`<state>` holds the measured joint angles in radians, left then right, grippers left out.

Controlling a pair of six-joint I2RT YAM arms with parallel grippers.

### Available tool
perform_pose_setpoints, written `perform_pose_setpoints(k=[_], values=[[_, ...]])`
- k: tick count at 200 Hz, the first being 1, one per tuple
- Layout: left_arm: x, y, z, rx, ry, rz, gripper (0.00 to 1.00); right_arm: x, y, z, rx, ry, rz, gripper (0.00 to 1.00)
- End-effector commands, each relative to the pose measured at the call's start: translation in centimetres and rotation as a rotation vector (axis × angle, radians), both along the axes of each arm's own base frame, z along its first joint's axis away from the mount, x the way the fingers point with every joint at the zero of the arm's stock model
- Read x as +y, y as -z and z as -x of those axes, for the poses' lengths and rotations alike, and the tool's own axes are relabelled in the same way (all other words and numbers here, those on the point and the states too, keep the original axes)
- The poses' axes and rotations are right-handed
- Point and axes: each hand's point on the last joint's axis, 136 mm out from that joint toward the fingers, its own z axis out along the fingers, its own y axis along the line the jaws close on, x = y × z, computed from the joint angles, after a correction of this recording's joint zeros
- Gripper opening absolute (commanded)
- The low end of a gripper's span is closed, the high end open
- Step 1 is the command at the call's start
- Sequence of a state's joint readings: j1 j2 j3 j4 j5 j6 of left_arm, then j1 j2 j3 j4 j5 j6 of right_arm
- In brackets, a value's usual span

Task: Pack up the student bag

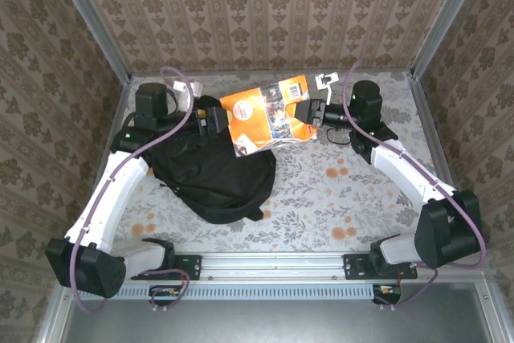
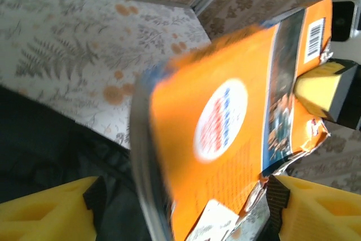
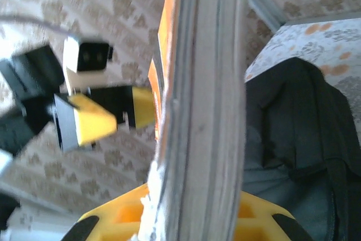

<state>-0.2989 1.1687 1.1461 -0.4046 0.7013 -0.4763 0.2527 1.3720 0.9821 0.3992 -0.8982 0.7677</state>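
An orange paperback book point(image 1: 265, 114) hangs tilted in the air over the top of the student bag point(image 1: 213, 174), a large black backpack lying on the table. My right gripper point(image 1: 316, 112) is shut on the book's right edge. In the right wrist view the book's page edge point(image 3: 206, 111) runs up from between my right gripper's point(image 3: 197, 218) jaws, with the bag point(image 3: 293, 117) to the right. My left gripper point(image 2: 183, 196) stands open, its yellow fingers wide on either side of the book's point(image 2: 225, 139) lower corner, above the bag point(image 2: 45, 145).
The table point(image 1: 337, 190) has a floral cloth, with bare room to the right of the bag. Patterned walls and metal corner posts point(image 1: 438, 18) close in the back and sides. A slotted rail point(image 1: 273, 263) runs along the near edge between the arm bases.
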Motion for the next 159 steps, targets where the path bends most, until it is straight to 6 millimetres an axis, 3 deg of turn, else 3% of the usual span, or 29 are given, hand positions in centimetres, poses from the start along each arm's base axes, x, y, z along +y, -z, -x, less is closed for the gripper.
perform_pose_setpoints(k=[1,33,73,127,159], values=[[-0.2,0.0,-0.6,0.074,-0.062,0.123,0.79,-1.2,-3.3,-0.5,0.053,0.098,-0.191,0.0],[-0.5,1.5,-1.3,0.128,-0.084,0.167,0.8,-2.0,-3.0,0.1,0.118,0.135,-0.292,0.0],[-1.4,0.8,-2.7,0.111,-0.064,0.231,0.8,-2.2,-3.3,1.7,0.133,0.115,-0.329,0.0],[-2.5,-1.8,-4.3,0.028,-0.006,0.292,0.8,-1.9,-3.3,4.7,0.136,0.045,-0.33,0.0],[-4.2,-3.2,-3.9,-0.003,0.082,0.352,0.76,-2.1,-2.9,5.8,0.142,0.043,-0.326,0.0]])
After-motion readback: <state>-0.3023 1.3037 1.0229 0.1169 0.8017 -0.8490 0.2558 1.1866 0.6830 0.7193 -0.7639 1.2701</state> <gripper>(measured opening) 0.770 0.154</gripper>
